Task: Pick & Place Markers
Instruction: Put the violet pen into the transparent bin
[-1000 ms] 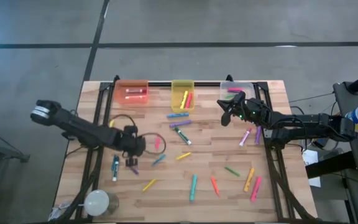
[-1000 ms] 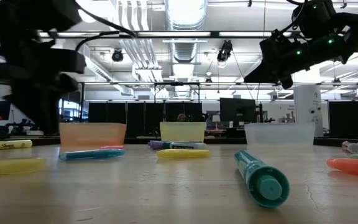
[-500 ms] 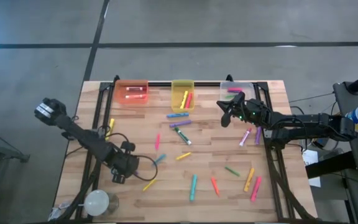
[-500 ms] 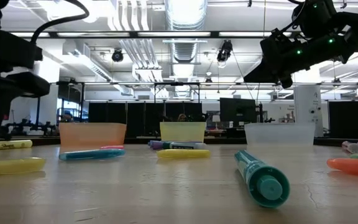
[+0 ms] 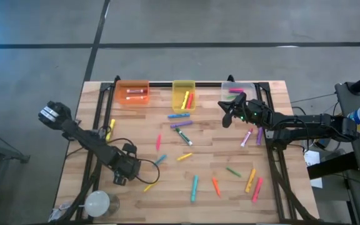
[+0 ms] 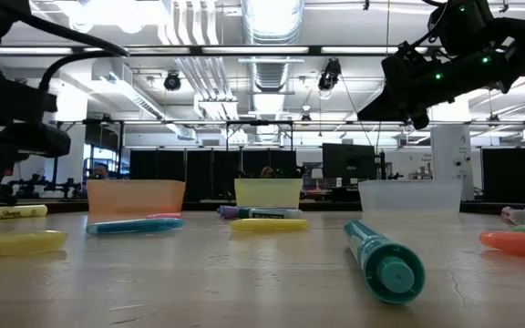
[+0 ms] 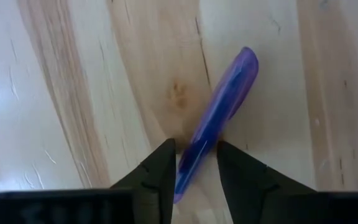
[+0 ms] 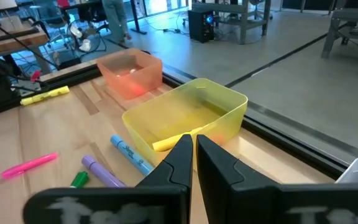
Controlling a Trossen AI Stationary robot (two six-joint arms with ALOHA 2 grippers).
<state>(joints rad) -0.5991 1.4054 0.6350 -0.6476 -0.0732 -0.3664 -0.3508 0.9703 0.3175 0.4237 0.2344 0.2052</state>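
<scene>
Many markers lie scattered flat on the wooden table (image 5: 217, 156). Near the table's left near corner my left gripper (image 5: 120, 176) points straight down, open. In the left wrist view its two fingers (image 7: 194, 155) stand on either side of one end of a purple marker (image 7: 222, 106), which lies flat on the wood. My right gripper (image 5: 225, 119) hangs shut and bare above the table's far right part, near the clear bin (image 5: 237, 89). Its shut fingers (image 8: 192, 146) point toward the yellow bin (image 8: 185, 118).
An orange bin (image 5: 132, 92), a yellow bin (image 5: 184, 94) and the clear bin stand along the far edge, each with markers inside. A white round thing (image 5: 97, 203) sits at the near left corner. A teal marker (image 6: 386, 260) lies close to the low camera.
My left gripper has gone toward the table's near left corner and come down, and its wrist has rolled a little. It now stands over the purple marker. The markers lie where they lay.
</scene>
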